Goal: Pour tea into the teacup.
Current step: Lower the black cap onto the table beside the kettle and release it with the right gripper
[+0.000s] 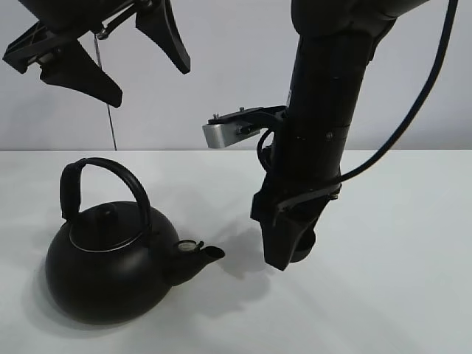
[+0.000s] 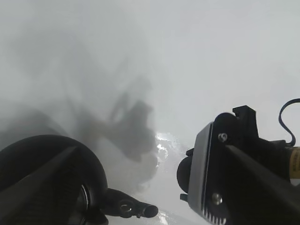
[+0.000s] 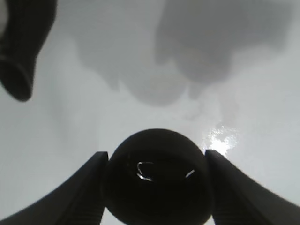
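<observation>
High view: I am seeing the left gripper (image 1: pixel 147 82) hanging wide open and empty above the kettle (image 1: pixel 107 273), and the right gripper (image 1: pixel 287 254) sitting low by the worktop (image 1: pixel 398 280), right of the spout (image 1: pixel 206 254).
Left wrist: the spout is pointing toward the right arm.
Right wrist: the fingers (image 3: pixel 84 187) are pressing both sides of the upright teacup (image 3: pixel 157 176).

Bright, even light, soft shadows beside the kettle (image 1: pixel 103 273) on the white table (image 1: pixel 398 295), hazy left wrist view, glare patch near the teacup (image 3: pixel 157 183).
</observation>
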